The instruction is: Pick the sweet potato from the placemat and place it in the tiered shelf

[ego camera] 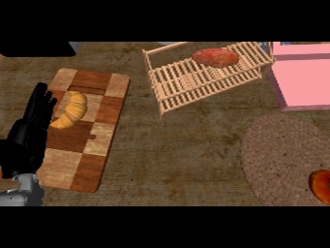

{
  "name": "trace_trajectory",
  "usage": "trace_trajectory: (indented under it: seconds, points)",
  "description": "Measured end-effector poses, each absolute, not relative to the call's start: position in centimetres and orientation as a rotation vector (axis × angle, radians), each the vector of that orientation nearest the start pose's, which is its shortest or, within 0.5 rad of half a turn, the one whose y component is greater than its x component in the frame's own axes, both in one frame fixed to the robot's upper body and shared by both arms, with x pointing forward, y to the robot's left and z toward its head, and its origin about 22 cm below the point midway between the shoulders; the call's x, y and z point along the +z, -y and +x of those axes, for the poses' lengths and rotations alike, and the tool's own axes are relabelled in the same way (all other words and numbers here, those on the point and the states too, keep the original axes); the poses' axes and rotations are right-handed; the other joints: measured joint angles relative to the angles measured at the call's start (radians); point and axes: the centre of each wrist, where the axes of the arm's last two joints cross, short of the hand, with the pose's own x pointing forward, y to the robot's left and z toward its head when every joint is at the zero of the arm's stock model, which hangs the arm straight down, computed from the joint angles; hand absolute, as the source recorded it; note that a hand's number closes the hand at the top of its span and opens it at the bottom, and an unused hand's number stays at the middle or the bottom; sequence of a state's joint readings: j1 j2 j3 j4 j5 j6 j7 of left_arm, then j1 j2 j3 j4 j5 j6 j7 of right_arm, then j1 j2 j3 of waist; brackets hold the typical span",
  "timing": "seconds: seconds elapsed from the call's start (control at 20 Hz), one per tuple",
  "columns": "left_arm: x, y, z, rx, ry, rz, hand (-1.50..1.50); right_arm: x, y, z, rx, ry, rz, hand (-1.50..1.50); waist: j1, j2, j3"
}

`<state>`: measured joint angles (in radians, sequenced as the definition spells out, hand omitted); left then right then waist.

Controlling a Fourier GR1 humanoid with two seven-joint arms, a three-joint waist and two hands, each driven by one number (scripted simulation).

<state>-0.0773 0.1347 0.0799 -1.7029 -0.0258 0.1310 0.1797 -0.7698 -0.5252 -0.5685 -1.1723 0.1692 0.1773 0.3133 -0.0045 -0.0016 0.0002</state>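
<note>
Where the wooden tiered shelf (188, 82) stands askew near the counter's far edge, the sweet potato (215, 57) lies on its upper rack, toward the right end, with no hand on it. The left hand (32, 126) shows at the left, fingers straight and spread, over the left edge of the checkered cutting board (89, 145), just beside a croissant (70, 110). At the right a round woven placemat (281, 155) carries a tomato (328, 186) near its lower right rim. A broad strip of counter (174, 155) runs open between board and placemat. A pink block (310, 82) sits just right of the shelf.
</note>
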Motion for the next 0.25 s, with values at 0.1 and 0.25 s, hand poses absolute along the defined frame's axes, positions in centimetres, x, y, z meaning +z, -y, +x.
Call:
trace_trajectory:
  seconds: [0.1, 0.25]
  points:
    - [5.7, -26.9, 25.4, 0.046, 1.603, 0.247, 0.00, 22.8, 42.1, 34.8, -0.009, 1.657, -0.521, -1.50, 0.000, 0.000, 0.000]
    - [5.8, -26.6, 25.2, 0.042, 1.601, 0.249, 0.00, 22.9, 44.3, 33.2, 0.000, 1.667, -0.507, -1.50, 0.002, 0.000, 0.000]
